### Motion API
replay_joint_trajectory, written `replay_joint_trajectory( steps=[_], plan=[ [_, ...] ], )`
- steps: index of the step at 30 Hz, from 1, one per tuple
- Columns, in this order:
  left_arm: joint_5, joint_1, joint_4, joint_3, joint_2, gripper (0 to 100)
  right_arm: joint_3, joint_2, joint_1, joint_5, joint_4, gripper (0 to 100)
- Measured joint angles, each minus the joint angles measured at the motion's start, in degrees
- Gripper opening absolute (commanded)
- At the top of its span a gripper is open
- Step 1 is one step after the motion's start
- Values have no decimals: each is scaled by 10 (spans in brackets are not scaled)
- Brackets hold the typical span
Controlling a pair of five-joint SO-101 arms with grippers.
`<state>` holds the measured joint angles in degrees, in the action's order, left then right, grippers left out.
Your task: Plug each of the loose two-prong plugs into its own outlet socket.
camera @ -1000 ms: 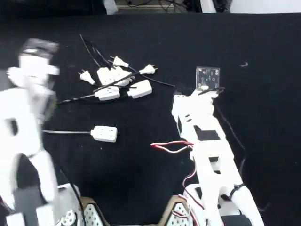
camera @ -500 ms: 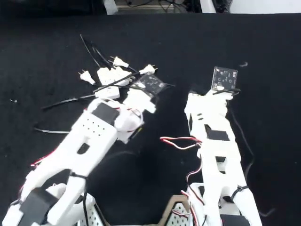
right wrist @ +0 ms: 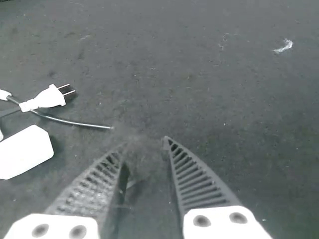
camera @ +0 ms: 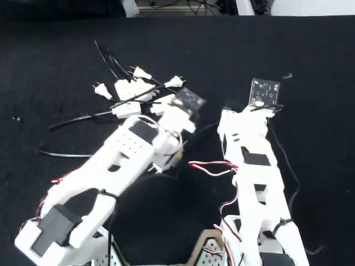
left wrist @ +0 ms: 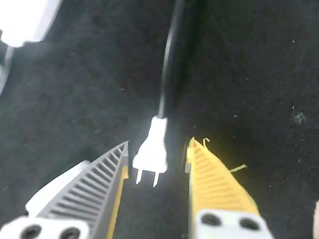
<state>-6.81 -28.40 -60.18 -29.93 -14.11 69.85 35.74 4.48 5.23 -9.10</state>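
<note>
We are looking at a white two-prong plug (left wrist: 151, 151) lying on the black table (left wrist: 259, 74), right between the fingers of the left gripper (left wrist: 158, 144). Its prongs are pointing back toward the wrist and its black cord (left wrist: 168, 64) is running straight away. The jaws are standing wide on either side of it, and we cannot tell whether either one is touching it. From above, the left arm is lying beside the tangle of outlet sockets (camera: 126, 110). The right gripper (right wrist: 144, 144) is hanging partly open over bare cloth, gripping nothing, with another plug (right wrist: 49, 97) lying well apart from it.
</note>
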Motion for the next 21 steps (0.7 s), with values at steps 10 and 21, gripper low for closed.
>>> replay_joint_trajectory(
  steps=[10, 21],
  plan=[
    [3, 247, -125, 59, -45, 191, 0, 0, -62, 0, -1, 92],
    [2, 371, 37, -115, 25, 191, -4, 0, -173, -108, -76, 91]
  ],
)
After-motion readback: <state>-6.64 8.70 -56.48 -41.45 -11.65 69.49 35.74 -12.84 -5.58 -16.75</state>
